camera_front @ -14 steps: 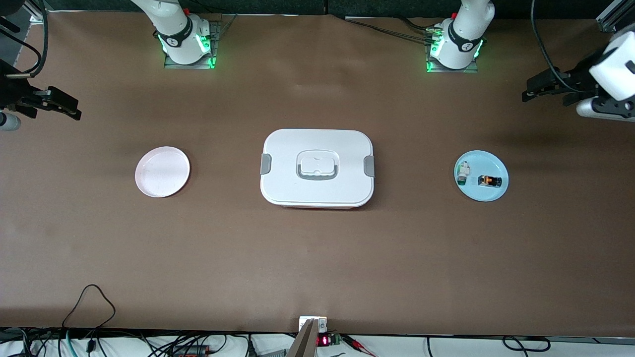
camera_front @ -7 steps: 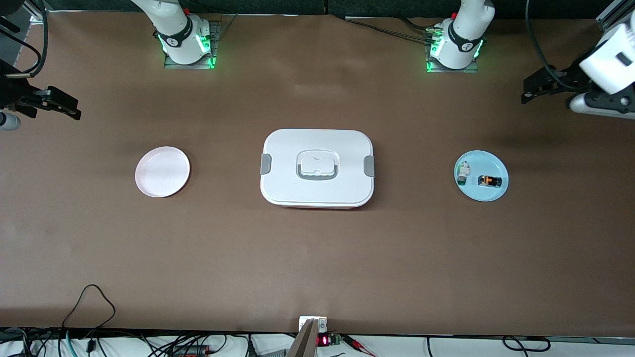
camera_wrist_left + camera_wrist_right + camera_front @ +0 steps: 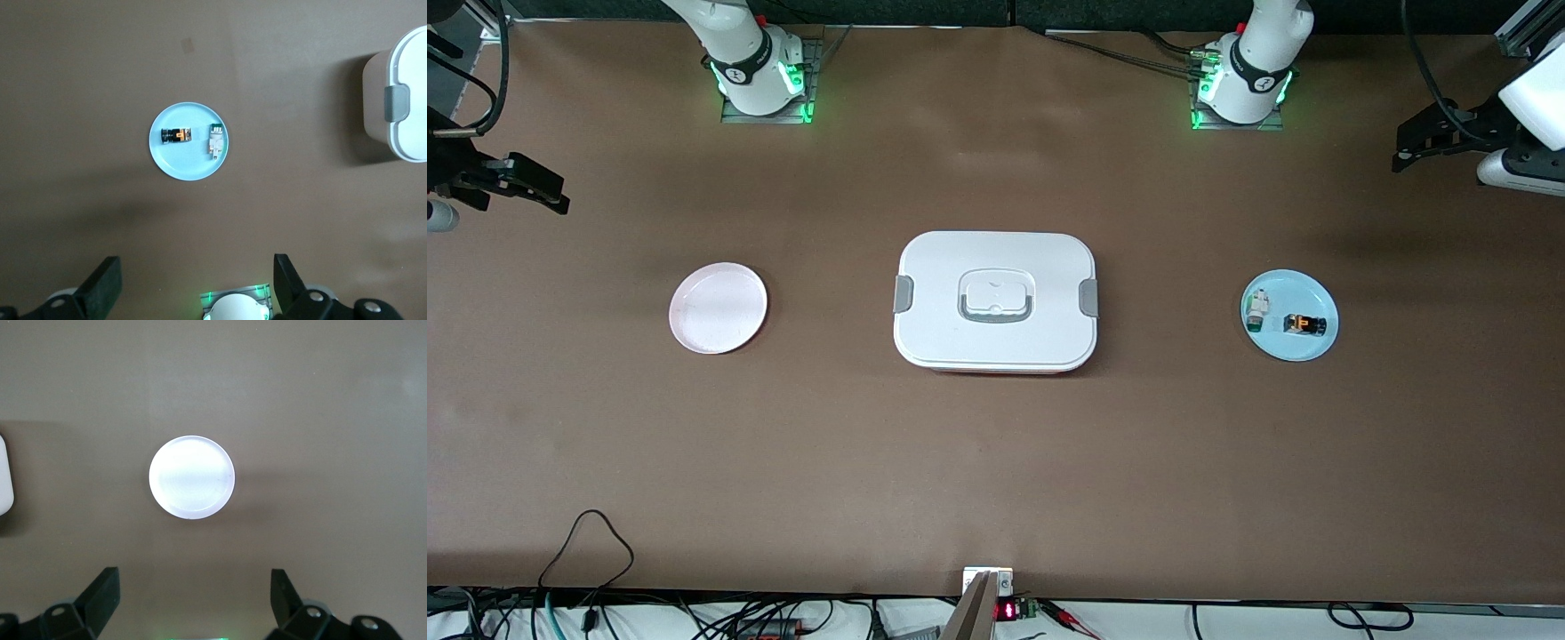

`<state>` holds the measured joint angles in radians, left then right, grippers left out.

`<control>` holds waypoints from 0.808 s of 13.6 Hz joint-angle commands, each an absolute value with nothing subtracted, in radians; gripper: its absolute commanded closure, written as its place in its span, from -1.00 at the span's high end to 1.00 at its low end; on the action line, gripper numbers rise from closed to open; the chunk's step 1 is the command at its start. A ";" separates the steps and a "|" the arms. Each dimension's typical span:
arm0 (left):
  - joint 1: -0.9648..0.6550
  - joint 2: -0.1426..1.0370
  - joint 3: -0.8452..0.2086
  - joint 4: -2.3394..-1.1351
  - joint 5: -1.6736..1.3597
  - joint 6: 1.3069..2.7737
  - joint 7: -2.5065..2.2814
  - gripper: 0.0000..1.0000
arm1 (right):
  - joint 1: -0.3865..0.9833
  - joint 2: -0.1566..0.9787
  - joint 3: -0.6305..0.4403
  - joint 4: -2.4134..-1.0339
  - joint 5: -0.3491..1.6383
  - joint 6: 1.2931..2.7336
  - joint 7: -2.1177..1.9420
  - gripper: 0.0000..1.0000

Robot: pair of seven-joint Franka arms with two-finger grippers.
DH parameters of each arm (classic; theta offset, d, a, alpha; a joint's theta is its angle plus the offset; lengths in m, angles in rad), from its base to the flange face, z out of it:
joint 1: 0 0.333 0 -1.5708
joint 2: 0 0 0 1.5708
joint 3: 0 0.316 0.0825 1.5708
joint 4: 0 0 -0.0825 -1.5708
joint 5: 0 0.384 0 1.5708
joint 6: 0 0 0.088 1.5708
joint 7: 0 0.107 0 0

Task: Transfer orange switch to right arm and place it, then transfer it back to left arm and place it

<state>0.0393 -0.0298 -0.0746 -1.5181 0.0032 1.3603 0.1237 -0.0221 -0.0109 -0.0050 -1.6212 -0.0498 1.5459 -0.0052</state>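
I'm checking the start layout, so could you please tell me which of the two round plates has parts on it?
The blue plate, toward the left arm's end, holds the orange switch and a white-and-green part; the pink plate is bare.

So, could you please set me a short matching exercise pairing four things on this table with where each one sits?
Things:
1. orange switch
2. box
3. pink plate
4. left gripper

Places or states:
A. mid-table, between the two plates
B. bare, toward the right arm's end of the table
C. open, up over the left arm's end of the table
D. on the blue plate, beside a white-and-green part

Pairs: 1-D, 2-A, 3-B, 4-C
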 commanded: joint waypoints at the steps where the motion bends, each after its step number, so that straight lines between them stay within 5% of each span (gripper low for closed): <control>1: 0.052 -0.025 -0.115 -1.502 0.034 1.356 0.092 1.00 | -0.031 -0.015 -0.002 -1.605 -0.035 1.523 -0.003 1.00; 11: 0.072 0.018 -0.115 -1.493 -0.023 1.404 0.014 1.00 | -0.029 -0.015 0.000 -1.605 -0.034 1.513 -0.005 1.00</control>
